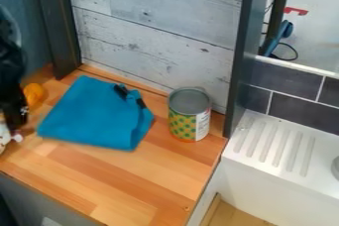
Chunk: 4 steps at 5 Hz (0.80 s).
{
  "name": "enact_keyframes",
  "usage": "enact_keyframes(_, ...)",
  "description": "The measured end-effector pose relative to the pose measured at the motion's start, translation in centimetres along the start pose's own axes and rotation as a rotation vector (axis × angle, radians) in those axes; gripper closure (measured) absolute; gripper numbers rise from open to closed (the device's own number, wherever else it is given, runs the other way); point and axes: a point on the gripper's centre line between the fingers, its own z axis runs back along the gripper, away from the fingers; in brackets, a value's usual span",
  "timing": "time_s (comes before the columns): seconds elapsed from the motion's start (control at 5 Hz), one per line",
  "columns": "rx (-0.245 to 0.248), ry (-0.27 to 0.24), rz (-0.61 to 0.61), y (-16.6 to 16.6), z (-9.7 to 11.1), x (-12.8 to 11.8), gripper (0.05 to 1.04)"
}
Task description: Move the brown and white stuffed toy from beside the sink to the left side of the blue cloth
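The blue cloth (92,113) lies folded on the wooden table (126,185) and serves as the landmark here. The black pincer (16,117) hangs on the side of the cloth away from the can (189,114), near a small orange thing (33,93) beside the cloth and a pale thing (4,140) at the view's edge. Whether the pincer is spread, pressed together or pinching the pale thing, I cannot tell, so the first point of care is to be sure of its grip before it lifts or lowers. Any sideways move toward the cloth would best be made with enough height to clear its near edge, since a low pass could drag the soft fabric or nudge the orange thing. Two dark pieces (120,90) sit on the cloth's side toward the can and could snag, so they deserve a wide berth. The can stands upright just beyond them; a slow, straight descent on this side of the cloth should keep well away from it.
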Motion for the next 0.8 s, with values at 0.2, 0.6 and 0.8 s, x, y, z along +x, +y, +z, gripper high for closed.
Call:
enact_keyframes(0.2, 0.048, 0.002, -0.033, -1.9, 2.8, 0.0, 0.083)
enact_keyframes(0.6, -0.153, 0.044, -0.163, -11.1, 4.6, 1.4, 0.083)
enact_keyframes(0.8, -0.157, 0.087, -0.255, -14.7, 5.7, 3.0, 0.083)
